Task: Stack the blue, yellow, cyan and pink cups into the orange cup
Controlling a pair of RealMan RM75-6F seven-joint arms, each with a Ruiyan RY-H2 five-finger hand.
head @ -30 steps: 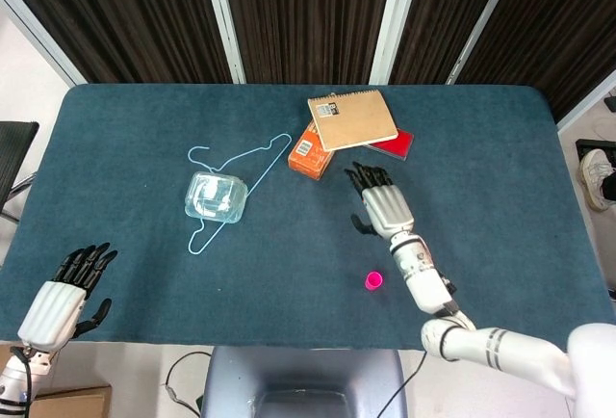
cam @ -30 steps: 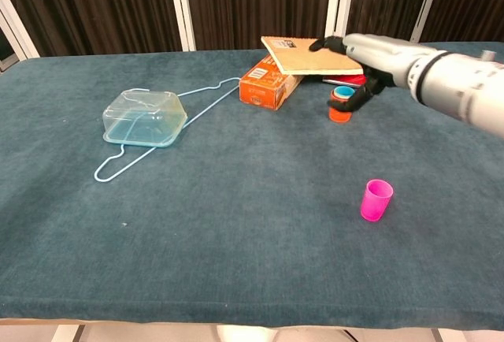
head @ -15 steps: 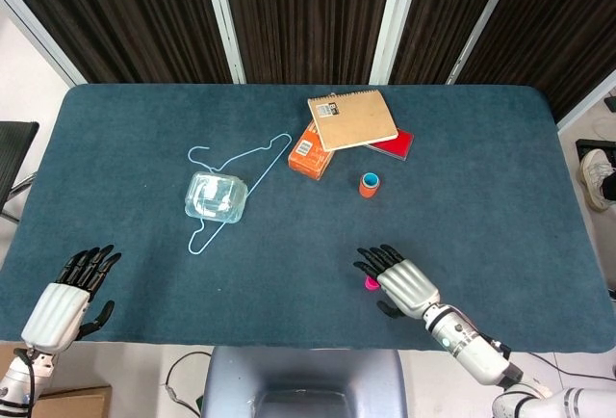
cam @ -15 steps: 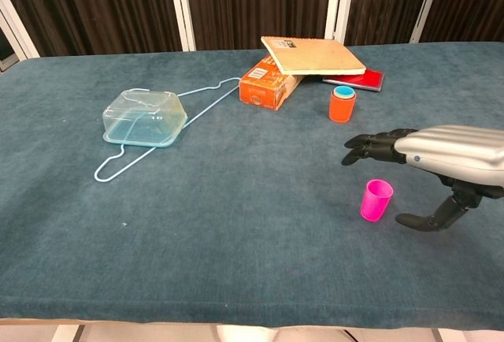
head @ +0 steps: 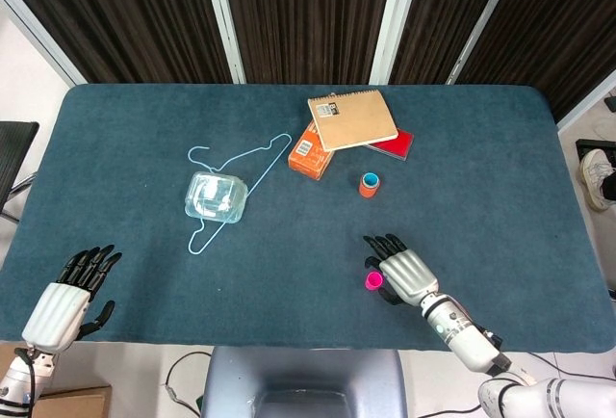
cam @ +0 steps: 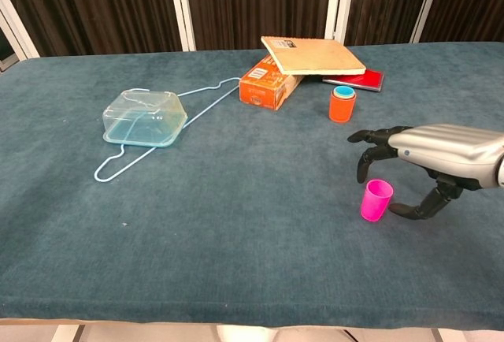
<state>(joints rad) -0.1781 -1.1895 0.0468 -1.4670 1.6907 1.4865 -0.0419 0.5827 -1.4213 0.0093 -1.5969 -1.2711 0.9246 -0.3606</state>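
One open right hand [cam: 421, 165] w/ fingers around pink cup [cam: 376, 199].

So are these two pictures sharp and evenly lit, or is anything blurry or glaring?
Head view: even, soft light and only faint shadows on the table; the clear container shows pale reflections. Chest view: sharp, with the pink cup and right hand crisp; the curtains behind stay dark. Neither view shows motion blur.
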